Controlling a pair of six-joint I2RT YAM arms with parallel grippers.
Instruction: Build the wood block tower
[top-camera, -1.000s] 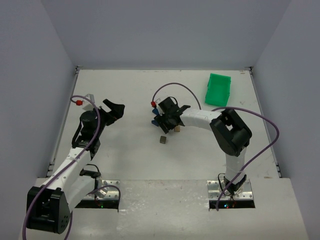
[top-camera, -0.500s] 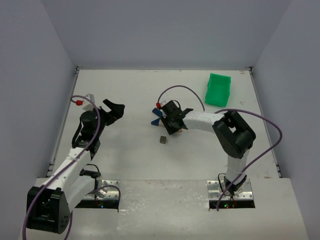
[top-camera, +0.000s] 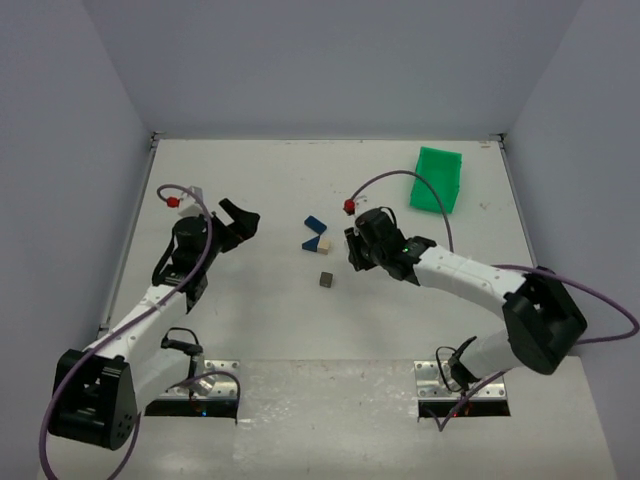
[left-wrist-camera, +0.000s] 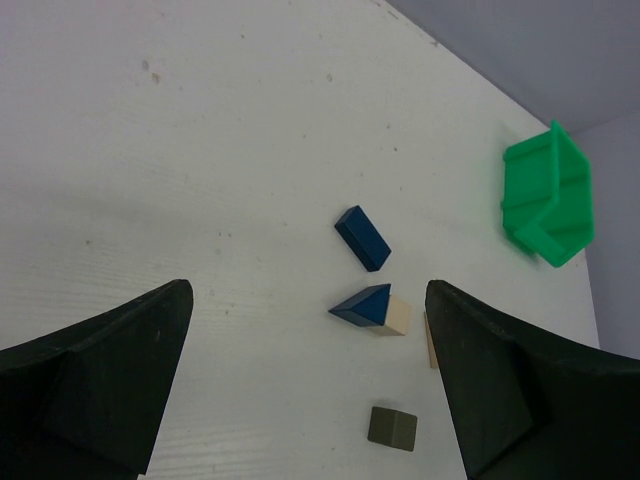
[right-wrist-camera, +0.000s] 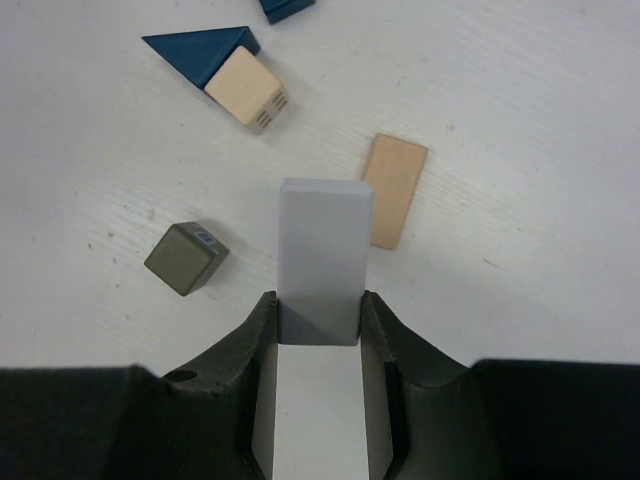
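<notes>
Nearest in, on the top view, close to mid-table (top-camera: 250, 330): olive cube (top-camera: 326, 280), flat and alone. Up at its 1 o'clock, right pincer (right-wrist-camera: 320, 315) clamped on a white block (right-wrist-camera: 322, 260), gripped by one end, long side poking out past the fingertips. Cannot tell whether lifted clear of the table or brushing it.

Over to the right wrist view: olive cube at 9 o'clock of the white block, near but apart. Tan plank (right-wrist-camera: 394, 190) lying flat at 3 o'clock of the white block's free end, just beside it. Further out at 11 o'clock, tan cube (right-wrist-camera: 248, 90), with a blue wedge (right-wrist-camera: 200, 50) touching it at the cube's 10 o'clock.

Back to the top view: past that pair, at their 12 o'clock and apart, blue block (left-wrist-camera: 362, 238), flat on its long face. All pieces loose in a single layer around mid-table, not yet stacked.

Out at 9 o'clock of the blue block, well apart: left pincer (left-wrist-camera: 307, 290), spread wide and gripping nothing, hanging above bare table.

Furthest of all, at 2 o'clock from the blocks, well apart, near the far right corner: green bin (left-wrist-camera: 550, 195).
</notes>
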